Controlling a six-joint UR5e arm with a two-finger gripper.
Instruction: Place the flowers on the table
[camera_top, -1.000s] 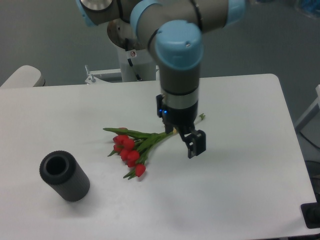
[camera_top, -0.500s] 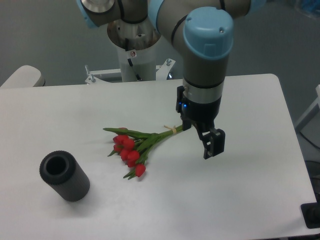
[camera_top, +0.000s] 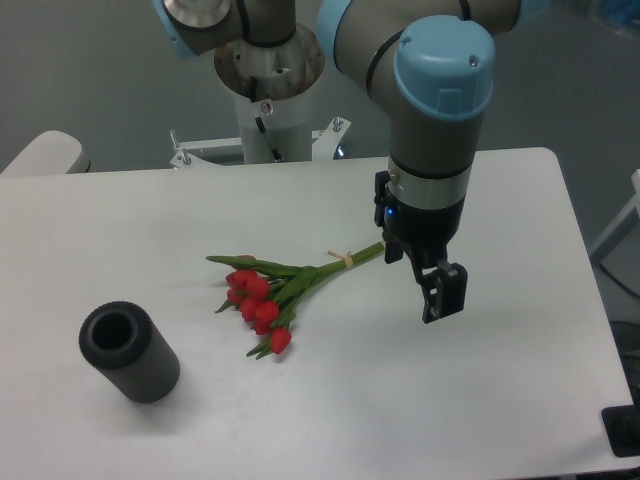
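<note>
Gripper (camera_top: 437, 290) hangs from the arm's wrist above the white table (camera_top: 500, 400), its dark fingers pointing down and holding nothing. One finger (camera_top: 445, 293) shows clearly toward the camera; the other shows apart from it, to its left, so the jaws stand open.

To the left of the gripper the bunch of red tulips (camera_top: 270, 295) lies flat on the tabletop. Its stem ends reach toward the gripper and disappear just behind the wrist body, apart from the fingers as far as can be seen. A pale band (camera_top: 347, 260) ties the stems not far from those ends. The red buds and green leaves fan out at the far end of the bunch, farther left and nearer the camera.

Well to the left of the gripper, beyond the buds, a dark grey ribbed cylinder (camera_top: 130, 352) stands upright on the table, its open end turned up.
</note>
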